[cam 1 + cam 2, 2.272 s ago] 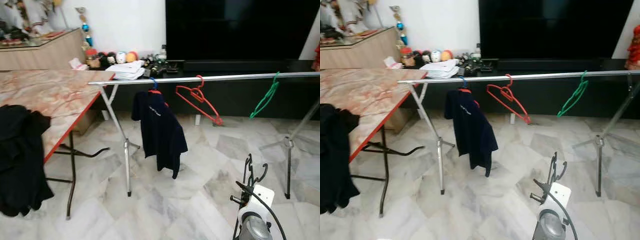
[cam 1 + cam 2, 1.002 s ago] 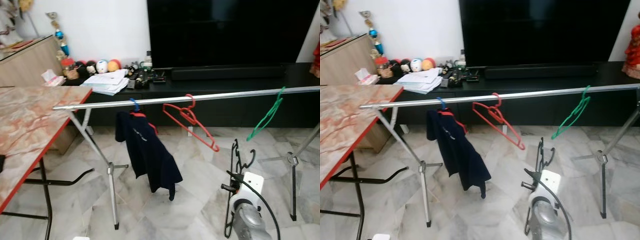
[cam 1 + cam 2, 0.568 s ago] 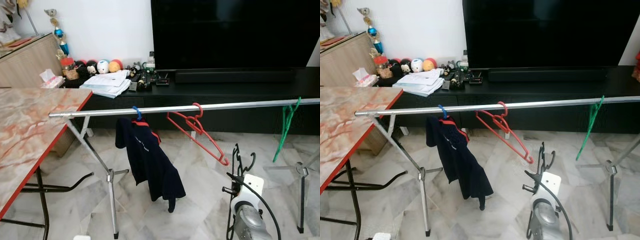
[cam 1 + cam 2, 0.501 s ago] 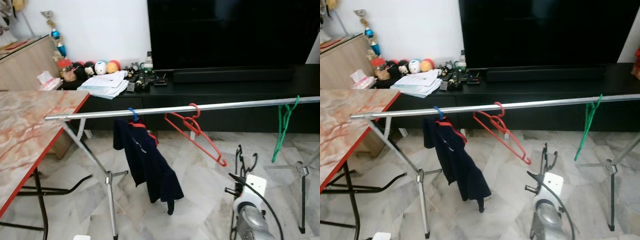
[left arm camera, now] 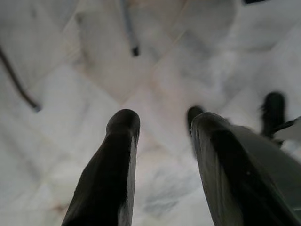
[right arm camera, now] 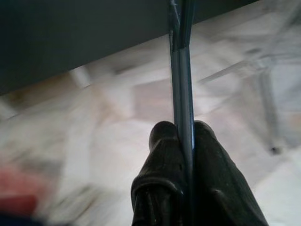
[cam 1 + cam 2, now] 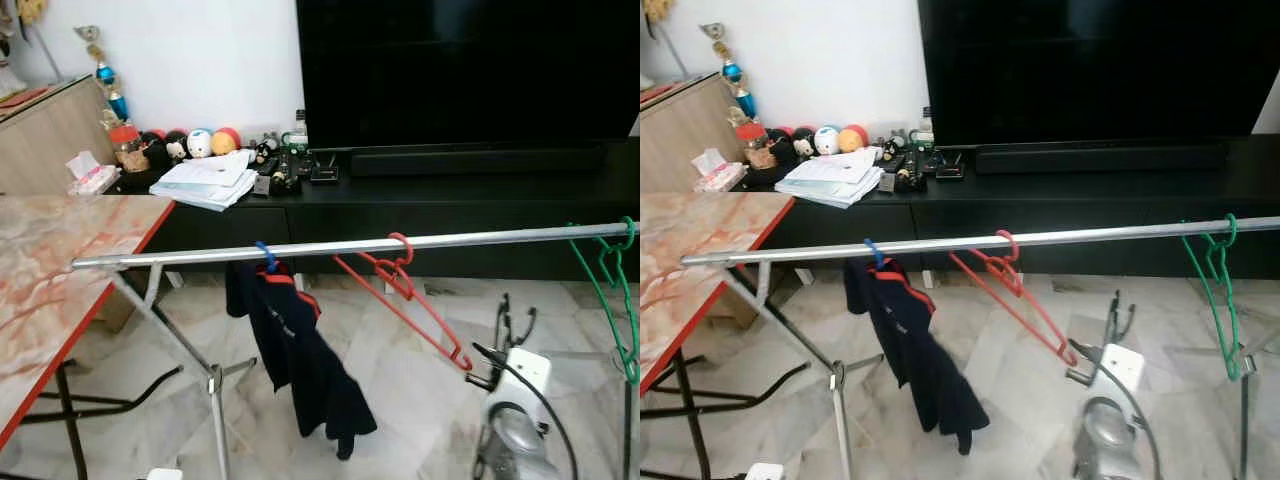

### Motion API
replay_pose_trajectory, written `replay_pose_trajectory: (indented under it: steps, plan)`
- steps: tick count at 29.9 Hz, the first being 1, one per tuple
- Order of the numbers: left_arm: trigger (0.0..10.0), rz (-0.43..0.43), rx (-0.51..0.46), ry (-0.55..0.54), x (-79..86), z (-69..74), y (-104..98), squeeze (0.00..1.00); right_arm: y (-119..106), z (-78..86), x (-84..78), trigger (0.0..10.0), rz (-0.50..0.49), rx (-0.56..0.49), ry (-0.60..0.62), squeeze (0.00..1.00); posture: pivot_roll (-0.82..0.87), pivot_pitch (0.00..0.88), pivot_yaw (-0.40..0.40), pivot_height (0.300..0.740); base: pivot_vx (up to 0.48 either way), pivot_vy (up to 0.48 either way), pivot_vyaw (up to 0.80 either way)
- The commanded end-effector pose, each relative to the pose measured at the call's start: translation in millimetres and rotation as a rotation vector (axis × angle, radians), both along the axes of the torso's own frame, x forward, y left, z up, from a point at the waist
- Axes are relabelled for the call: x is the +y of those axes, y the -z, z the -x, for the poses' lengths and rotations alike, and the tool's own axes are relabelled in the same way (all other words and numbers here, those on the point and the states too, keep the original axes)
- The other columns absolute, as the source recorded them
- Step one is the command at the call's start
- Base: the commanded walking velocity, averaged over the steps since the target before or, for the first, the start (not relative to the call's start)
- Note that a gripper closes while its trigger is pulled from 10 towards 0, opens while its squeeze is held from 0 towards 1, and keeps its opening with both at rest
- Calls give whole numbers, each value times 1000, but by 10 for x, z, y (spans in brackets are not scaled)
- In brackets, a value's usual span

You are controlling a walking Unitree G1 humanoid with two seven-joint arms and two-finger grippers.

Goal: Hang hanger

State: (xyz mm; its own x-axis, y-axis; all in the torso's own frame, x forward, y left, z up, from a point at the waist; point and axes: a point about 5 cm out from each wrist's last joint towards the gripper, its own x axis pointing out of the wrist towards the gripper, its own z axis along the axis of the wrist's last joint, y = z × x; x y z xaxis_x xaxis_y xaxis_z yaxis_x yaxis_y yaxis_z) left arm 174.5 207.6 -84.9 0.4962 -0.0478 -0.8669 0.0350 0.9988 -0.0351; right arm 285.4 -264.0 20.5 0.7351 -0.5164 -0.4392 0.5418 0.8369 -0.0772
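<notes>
A silver rail (image 7: 330, 246) runs across in front of me on folding legs. On it hang a navy shirt (image 7: 300, 355) on a blue hanger, a bare red hanger (image 7: 405, 300) and a green hanger (image 7: 612, 290) at the far right. My right arm (image 7: 512, 420) is low at the right, below the rail. Its gripper (image 6: 182, 129) is shut on a thin black hanger (image 7: 511, 322), whose hook points up between the red and green hangers. My left gripper (image 5: 162, 120) hangs open over the marble floor with nothing between its fingers.
A marble-patterned table (image 7: 50, 300) with a red edge stands at the left, close to the rail's end. Behind the rail is a low black cabinet (image 7: 450, 195) with a large television (image 7: 460, 70), papers (image 7: 210, 180) and small toys. A rack leg (image 7: 215, 400) stands on the floor.
The camera has moved nearer to the rail and a little to the right, so the green hanger looks closer. My right gripper still holds the black hanger at about the same height.
</notes>
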Motion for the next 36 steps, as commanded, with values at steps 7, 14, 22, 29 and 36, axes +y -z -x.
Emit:
replay_pose_trajectory:
  steps: [7,14,22,29,36]
  plan:
    - [10000,-34,17,-7,139,42,-8,0,-173,-116,-95,10000,55,-44,48,0,-63,0,100,740,299,0,0]
    - [10000,-12,12,1,119,38,-8,0,-242,-153,-144,10000,83,-61,75,0,-59,0,93,740,85,0,0]
    - [10000,-6,14,3,114,37,-8,0,-253,-171,-78,10000,102,-83,71,0,-56,0,93,740,0,0,0]
    - [10000,1,14,10,105,32,-9,0,-343,-242,-42,10000,142,-124,41,0,-58,0,90,740,0,0,0]
    - [10000,2,14,13,104,30,-10,0,-379,-264,-41,10000,146,-142,40,0,-56,0,91,740,0,0,0]
